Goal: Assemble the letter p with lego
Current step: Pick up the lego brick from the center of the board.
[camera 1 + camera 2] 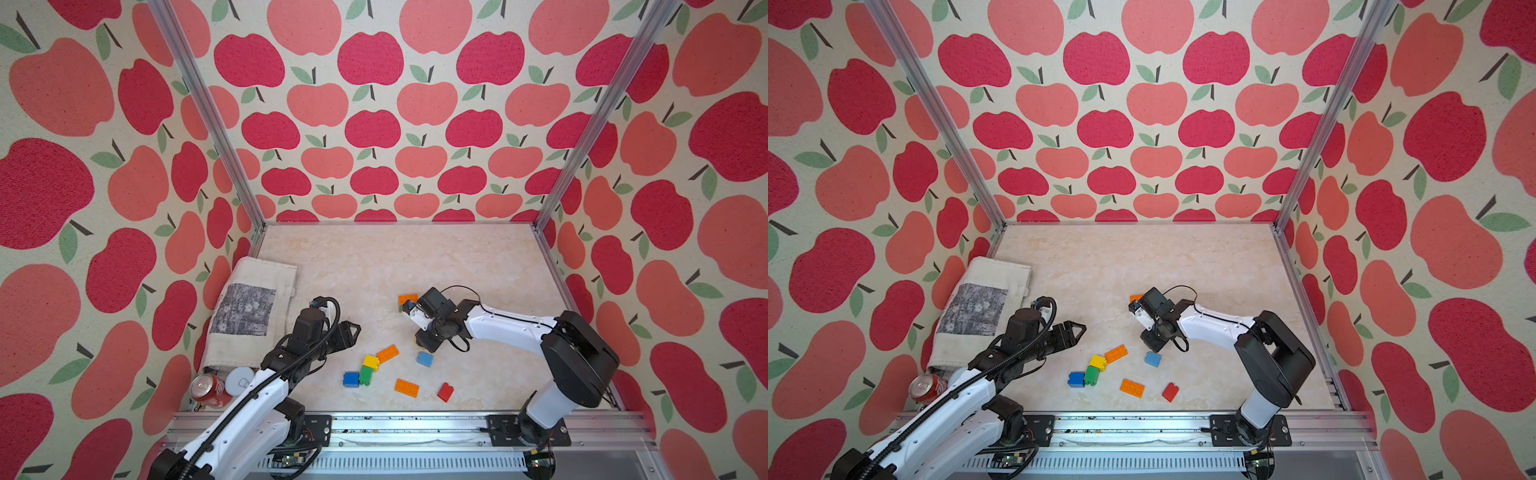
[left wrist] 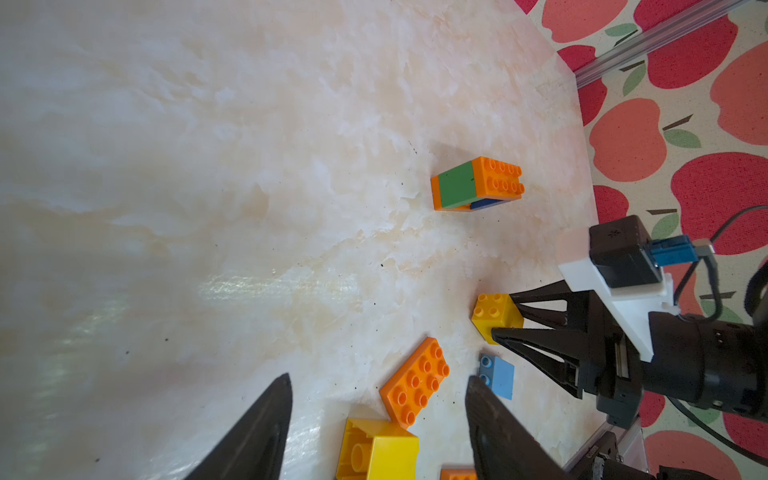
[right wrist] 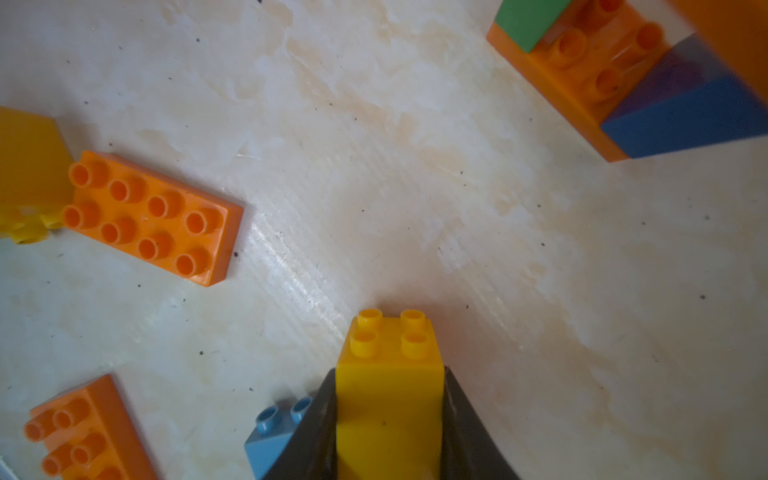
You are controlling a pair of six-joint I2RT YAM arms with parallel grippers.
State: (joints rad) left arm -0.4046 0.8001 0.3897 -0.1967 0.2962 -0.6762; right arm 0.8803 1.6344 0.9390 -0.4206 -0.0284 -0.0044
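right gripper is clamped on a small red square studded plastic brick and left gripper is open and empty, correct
The colour is wrong: the right gripper clamps a small yellow square studded plastic brick, as the right wrist view shows. The left gripper is open and empty.

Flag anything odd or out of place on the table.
Yes. A red soda can stands upright in the near left corner, against a folded cloth bag; neither is lego. Among the bricks, the loose yellow brick is tipped with its hollow underside showing, and the light blue brick lies on its side.
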